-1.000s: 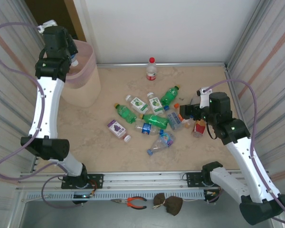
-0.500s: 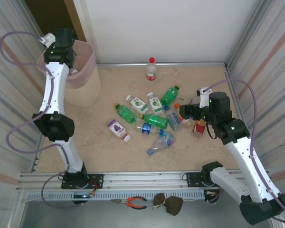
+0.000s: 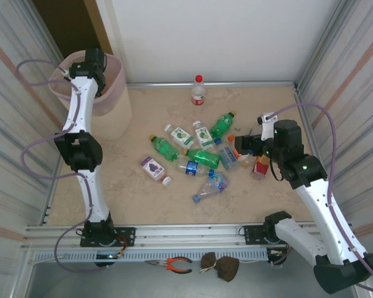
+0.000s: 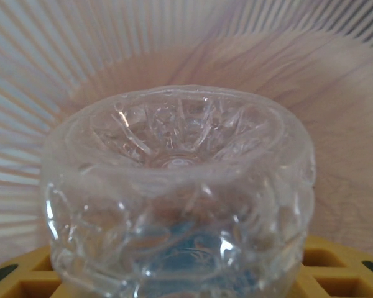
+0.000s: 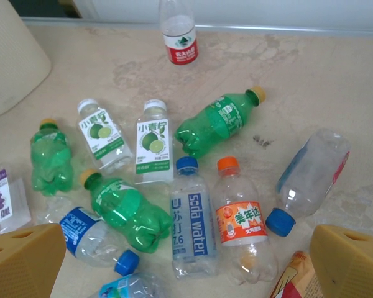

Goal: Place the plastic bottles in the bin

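The left gripper (image 4: 180, 273) is clamped on a clear bottle (image 4: 180, 186) over the mouth of the bin (image 3: 115, 105), not yet released; its moulded base faces up toward the wrist camera, long axis roughly across the fingers, cap hidden; the right gripper (image 5: 186, 267) hangs wide open above about a dozen bottles (image 5: 130, 214) lying at all angles on the desk (image 3: 143, 198); a red-capped bottle (image 3: 198, 92) stands upright; most of the work is left.

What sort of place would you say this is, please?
Probably a robot test cell rather than a home: left arm and right arm bolted to an aluminium rail, corrugated walls around the tabletop, plastic bottles strewn near a bin.
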You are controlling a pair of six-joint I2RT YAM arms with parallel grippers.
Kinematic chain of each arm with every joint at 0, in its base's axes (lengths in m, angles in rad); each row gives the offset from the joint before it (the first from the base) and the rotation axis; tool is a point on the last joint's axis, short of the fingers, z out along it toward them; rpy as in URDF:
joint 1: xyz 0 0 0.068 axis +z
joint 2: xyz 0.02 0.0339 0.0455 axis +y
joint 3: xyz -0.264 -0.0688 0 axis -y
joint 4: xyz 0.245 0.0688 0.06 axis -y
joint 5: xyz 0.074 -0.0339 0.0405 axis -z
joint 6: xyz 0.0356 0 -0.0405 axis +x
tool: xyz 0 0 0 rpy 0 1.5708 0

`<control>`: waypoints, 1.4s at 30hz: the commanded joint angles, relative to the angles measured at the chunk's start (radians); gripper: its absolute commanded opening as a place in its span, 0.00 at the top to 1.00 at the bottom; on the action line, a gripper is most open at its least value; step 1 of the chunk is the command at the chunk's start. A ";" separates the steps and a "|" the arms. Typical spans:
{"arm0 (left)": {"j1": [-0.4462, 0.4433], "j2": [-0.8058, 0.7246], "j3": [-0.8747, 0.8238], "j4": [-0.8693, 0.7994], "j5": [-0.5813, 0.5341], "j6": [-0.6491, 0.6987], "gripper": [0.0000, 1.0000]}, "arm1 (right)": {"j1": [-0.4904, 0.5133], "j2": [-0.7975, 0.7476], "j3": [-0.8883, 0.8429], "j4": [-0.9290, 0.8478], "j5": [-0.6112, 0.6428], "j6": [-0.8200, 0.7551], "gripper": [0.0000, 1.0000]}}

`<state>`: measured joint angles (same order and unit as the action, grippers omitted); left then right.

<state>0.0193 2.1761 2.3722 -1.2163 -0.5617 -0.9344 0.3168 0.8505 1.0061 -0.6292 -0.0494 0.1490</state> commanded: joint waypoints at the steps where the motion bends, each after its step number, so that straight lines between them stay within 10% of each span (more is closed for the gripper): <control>1: 0.023 0.037 0.039 -0.090 0.042 -0.118 0.61 | 0.009 -0.005 0.002 0.014 -0.001 0.008 0.01; 20: 0.057 0.040 0.015 -0.126 0.216 -0.259 0.18 | 0.010 -0.026 -0.011 0.008 0.014 0.002 0.01; 28: 0.057 -0.031 0.019 -0.090 0.249 -0.241 0.15 | 0.009 -0.037 -0.006 -0.007 0.024 0.012 0.01; 42: 0.002 -0.239 -0.100 0.229 0.358 0.155 0.16 | -0.001 0.002 0.005 -0.082 0.099 0.140 0.01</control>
<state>0.0387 2.0232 2.3329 -1.1194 -0.2527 -0.9550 0.3168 0.8360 1.0058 -0.6563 -0.0006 0.2264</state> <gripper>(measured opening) 0.838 0.993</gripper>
